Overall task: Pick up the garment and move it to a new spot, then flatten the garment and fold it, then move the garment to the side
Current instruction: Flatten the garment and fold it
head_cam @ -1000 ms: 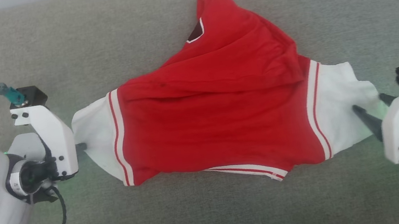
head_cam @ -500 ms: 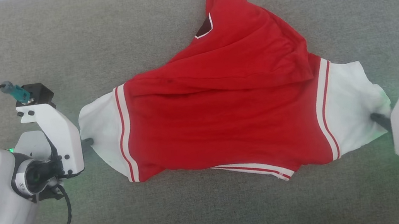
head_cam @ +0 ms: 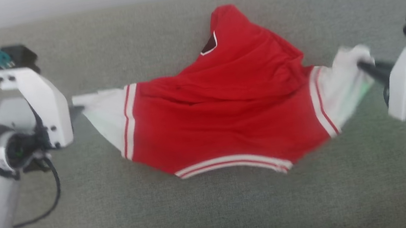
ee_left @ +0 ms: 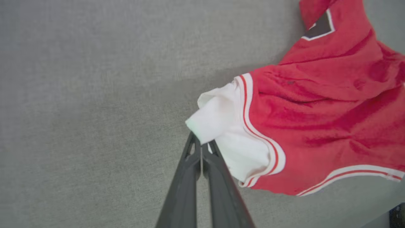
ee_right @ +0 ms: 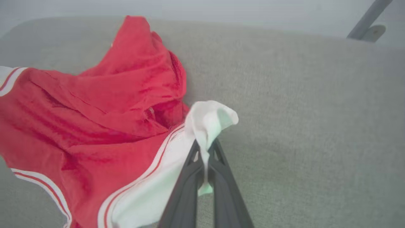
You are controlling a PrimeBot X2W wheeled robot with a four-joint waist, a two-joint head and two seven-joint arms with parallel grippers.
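Note:
The garment (head_cam: 226, 110) is a red T-shirt with white sleeves and striped trim, stretched between my two arms above the grey surface, its middle sagging. My left gripper (head_cam: 74, 108) is shut on the white left sleeve (ee_left: 218, 120); in the left wrist view its gripper (ee_left: 201, 144) pinches the sleeve's edge. My right gripper (head_cam: 361, 64) is shut on the white right sleeve (ee_right: 208, 123); in the right wrist view the gripper (ee_right: 205, 148) has cloth squeezed between its fingers. The striped collar faces the near side.
A grey fabric surface (head_cam: 217, 215) spreads under the garment on all sides. A pale wall band runs along the far edge, with a grey metal leg (ee_right: 367, 20) at the far right. A black cable (head_cam: 46, 203) hangs from my left arm.
My right gripper has shut on the right sleeve. Both arms have lifted, raising the sleeves so the shirt hangs between them. The camera view has shifted too.

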